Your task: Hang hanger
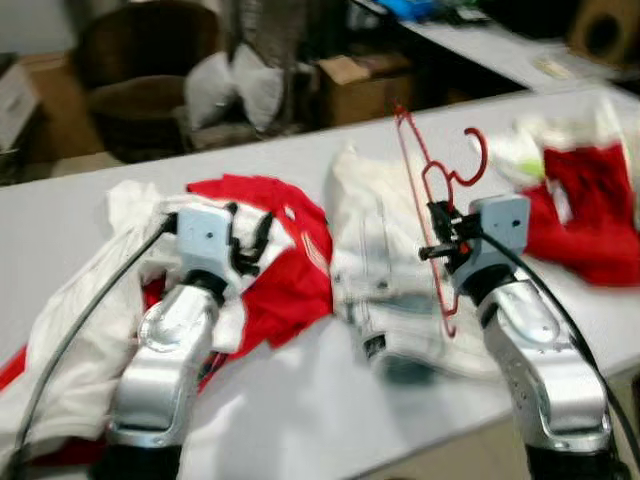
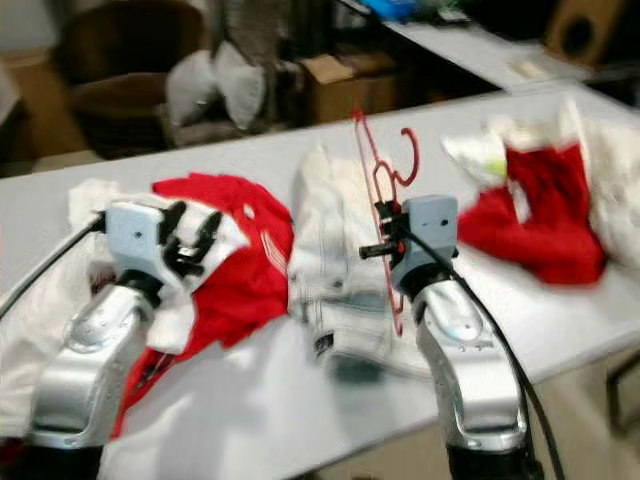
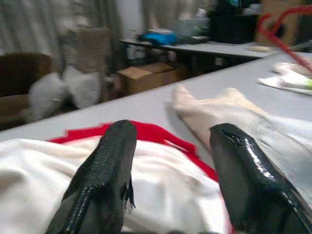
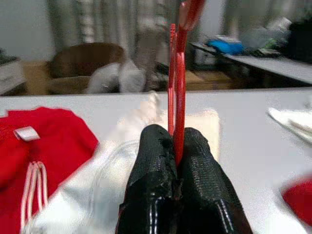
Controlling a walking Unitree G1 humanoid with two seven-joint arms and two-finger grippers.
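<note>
The right gripper (image 4: pixel 176 146) fingers are clenched on the red hanger (image 1: pixel 437 190), held upright. The left gripper (image 3: pixel 170 161) fingers are released above a red garment (image 1: pixel 285 250) on the desk (image 1: pixel 300 400).

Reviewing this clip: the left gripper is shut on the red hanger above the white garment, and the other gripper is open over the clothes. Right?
Wrong arm. The right gripper is shut on the red hanger above the white garment, as the right wrist view shows; the left gripper is the open one, over the clothes.
</note>
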